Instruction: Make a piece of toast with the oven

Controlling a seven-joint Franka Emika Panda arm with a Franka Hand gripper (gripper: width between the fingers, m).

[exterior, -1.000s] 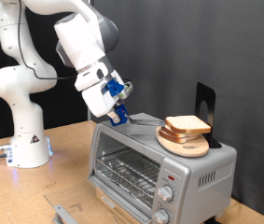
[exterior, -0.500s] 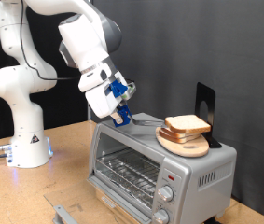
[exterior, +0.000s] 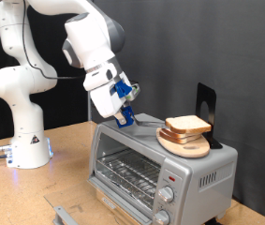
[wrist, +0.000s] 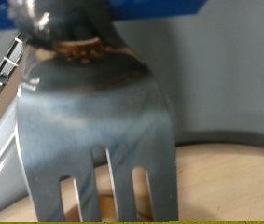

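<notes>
The gripper (exterior: 125, 116) has shifted a little toward the exterior view's right, closed on a fork (exterior: 147, 120). The pieces of toast (exterior: 188, 126) lie on a round board (exterior: 183, 142) atop the oven (exterior: 160, 161), whose door is open. Picking up the bread is in hand; sliding the tines under calls for a low approach.

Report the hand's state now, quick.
Hand: shut on a fork, tines pointing toward the toast on top of the oven.

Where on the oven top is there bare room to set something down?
The oven top is bare near its left corner, below the gripper, and along the front edge. The right half is crowded: the round board with the pieces of toast, the fork reaching toward them.
</notes>
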